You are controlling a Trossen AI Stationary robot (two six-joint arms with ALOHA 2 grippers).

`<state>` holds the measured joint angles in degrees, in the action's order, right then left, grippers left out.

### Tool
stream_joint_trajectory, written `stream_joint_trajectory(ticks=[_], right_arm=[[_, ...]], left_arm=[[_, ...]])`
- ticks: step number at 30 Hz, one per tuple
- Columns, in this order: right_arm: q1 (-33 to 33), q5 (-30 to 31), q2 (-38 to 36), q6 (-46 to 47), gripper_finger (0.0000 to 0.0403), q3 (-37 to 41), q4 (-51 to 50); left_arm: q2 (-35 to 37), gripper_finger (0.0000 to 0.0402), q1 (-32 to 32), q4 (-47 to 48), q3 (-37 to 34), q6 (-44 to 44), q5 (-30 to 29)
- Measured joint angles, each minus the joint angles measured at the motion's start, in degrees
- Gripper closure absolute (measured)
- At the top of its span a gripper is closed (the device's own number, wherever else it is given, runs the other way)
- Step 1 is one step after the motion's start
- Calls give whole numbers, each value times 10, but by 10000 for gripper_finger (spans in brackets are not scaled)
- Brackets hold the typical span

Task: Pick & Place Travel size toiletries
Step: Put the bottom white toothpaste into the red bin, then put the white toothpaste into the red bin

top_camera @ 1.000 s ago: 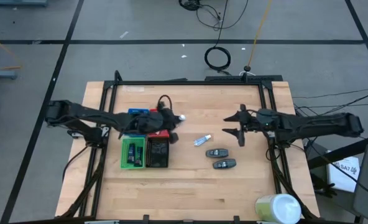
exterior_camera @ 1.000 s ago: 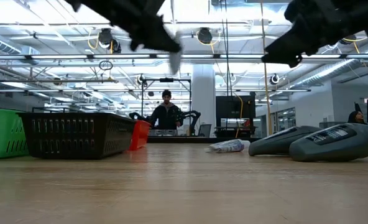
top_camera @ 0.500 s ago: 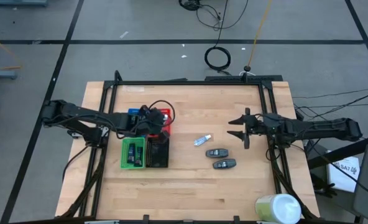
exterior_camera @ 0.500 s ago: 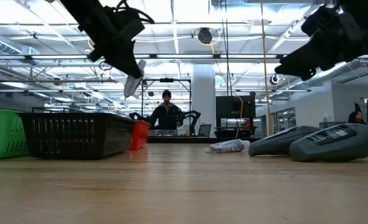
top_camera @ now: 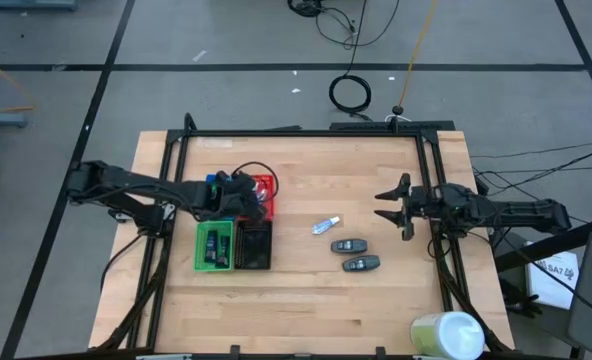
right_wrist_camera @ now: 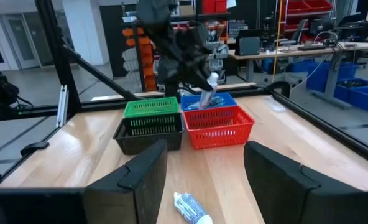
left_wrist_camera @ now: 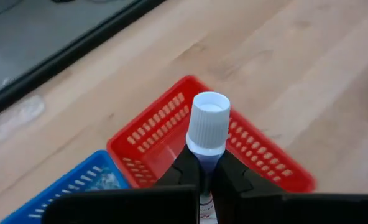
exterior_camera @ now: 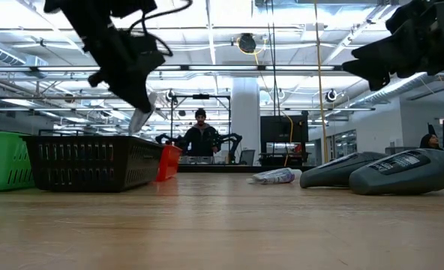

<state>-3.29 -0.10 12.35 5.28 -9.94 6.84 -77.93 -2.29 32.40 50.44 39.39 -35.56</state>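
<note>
My left gripper (top_camera: 248, 193) is shut on a small tube with a white cap (left_wrist_camera: 209, 123) and hangs above the red tray (left_wrist_camera: 171, 140). In the low view the tube (exterior_camera: 141, 120) slants cap-up above the trays. My right gripper (top_camera: 401, 207) stands open near the table's right edge with nothing between its fingers. A small white-and-blue tube (top_camera: 324, 226) lies on its side at mid-table. Two dark oblong packs (top_camera: 349, 245) (top_camera: 361, 264) lie flat just nearer than it. My left gripper pinches the tube's body just behind the white cap (left_wrist_camera: 204, 162) between its two fingers (left_wrist_camera: 187, 167). The fingers slant down from the table's left. The tube lies across them, with its cap end sticking up. It hangs clear above the red tray.
A blue tray (top_camera: 216, 181) stands beside the red one. A green tray (top_camera: 212, 245) and a black tray (top_camera: 253, 245) stand side by side nearer. A big pale cylinder (top_camera: 448, 333) stands at the near right corner. A person (exterior_camera: 200, 139) sits far behind the table.
My left gripper has carried the tube toward the table's left and down, to above the red tray. It has tipped, so the cap now points upward. My right gripper has drawn back toward the table's right edge, still open.
</note>
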Motion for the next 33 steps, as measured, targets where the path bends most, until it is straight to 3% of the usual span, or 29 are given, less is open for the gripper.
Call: stream_joint_trajectory(ticks=[11,22,33], right_arm=[[0,0,-6,7,202,0,-1],[0,0,-6,11,202,0,-1],[0,0,-6,11,202,0,-2]], left_arm=[[-1,395,61,-148,-82,14,116],[-1,325,66,-147,-82,16,117],[-1,288,66,-163,-82,-1,121]])
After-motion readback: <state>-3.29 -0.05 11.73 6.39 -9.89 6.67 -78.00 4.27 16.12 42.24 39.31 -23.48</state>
